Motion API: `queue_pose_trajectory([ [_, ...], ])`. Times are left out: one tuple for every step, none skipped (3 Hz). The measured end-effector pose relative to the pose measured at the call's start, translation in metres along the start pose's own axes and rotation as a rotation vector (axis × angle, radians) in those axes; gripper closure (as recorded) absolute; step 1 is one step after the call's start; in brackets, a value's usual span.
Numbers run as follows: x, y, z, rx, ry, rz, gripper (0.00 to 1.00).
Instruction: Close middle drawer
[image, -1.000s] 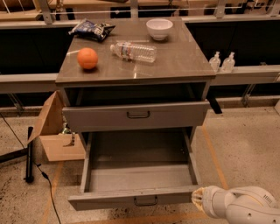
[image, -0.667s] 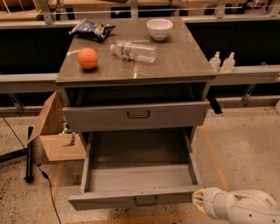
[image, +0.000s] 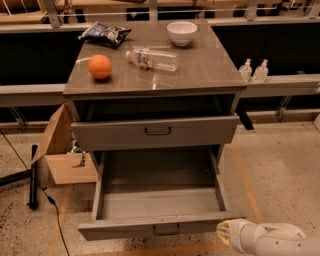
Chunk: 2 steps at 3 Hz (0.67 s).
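Middle drawer (image: 150, 226) pulled far out, front panel low in view, under the slightly open upper drawer (image: 155, 132). Pincer (image: 226, 233) bottom right, just beside the middle drawer's right front corner; clenched or released, cannot tell. Orange (image: 99, 66), bottle (image: 152, 58), bowl (image: 182, 33) on table (image: 200, 75).

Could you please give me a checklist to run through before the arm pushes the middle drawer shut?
1. Grey metal middle drawer, low front panel, pulled far out: ok.
2. No items visible in its tray: ok.
3. White gripper near its right front corner: ok.
4. Gripper touching front panel: cannot tell.
5. Brown cardboard box clear of drawer's path: ok.
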<state>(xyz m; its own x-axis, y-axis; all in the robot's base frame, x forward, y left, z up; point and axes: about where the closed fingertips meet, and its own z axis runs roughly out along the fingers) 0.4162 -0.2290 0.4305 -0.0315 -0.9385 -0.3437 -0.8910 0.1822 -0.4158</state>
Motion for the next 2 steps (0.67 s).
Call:
queue_pose_trajectory([
  [0.0,-0.003,0.017,0.028,-0.005,-0.009,1.0],
  [-0.008,-0.016,0.035,0.096,-0.004,-0.005,1.0],
])
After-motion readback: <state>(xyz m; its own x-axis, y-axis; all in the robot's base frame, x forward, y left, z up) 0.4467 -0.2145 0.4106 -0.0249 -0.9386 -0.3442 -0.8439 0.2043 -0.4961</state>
